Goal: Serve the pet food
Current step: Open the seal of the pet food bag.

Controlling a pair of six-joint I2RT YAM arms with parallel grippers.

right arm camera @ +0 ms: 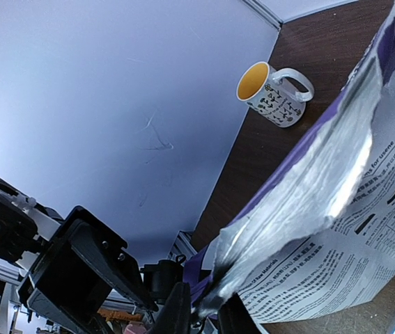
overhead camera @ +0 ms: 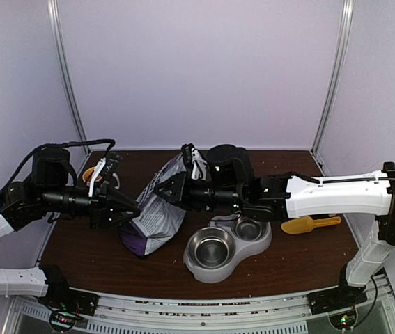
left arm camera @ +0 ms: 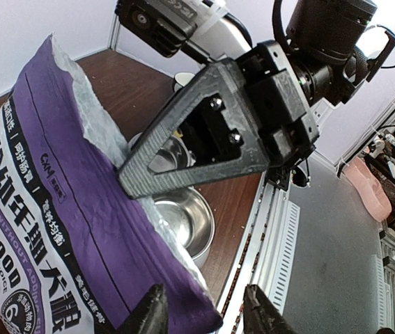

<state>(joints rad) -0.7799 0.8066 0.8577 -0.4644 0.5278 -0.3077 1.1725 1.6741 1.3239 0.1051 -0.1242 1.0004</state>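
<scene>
Brown table [overhead camera: 79,250], purple bag [overhead camera: 159,212] pinched in R hand [right arm camera: 203,314], steel bowls [overhead camera: 189,247] beside

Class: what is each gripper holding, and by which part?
Right gripper pinches the bag by its torn top edge. Left gripper straddles that edge's other end; grip unclear.

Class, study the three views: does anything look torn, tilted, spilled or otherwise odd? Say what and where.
The purple bag leans at mid-table instead of standing. Its torn top edge is ragged and pinched by the right gripper, and a corner sits between the fingers of the left gripper. No spill shows; the bowls are empty.
</scene>
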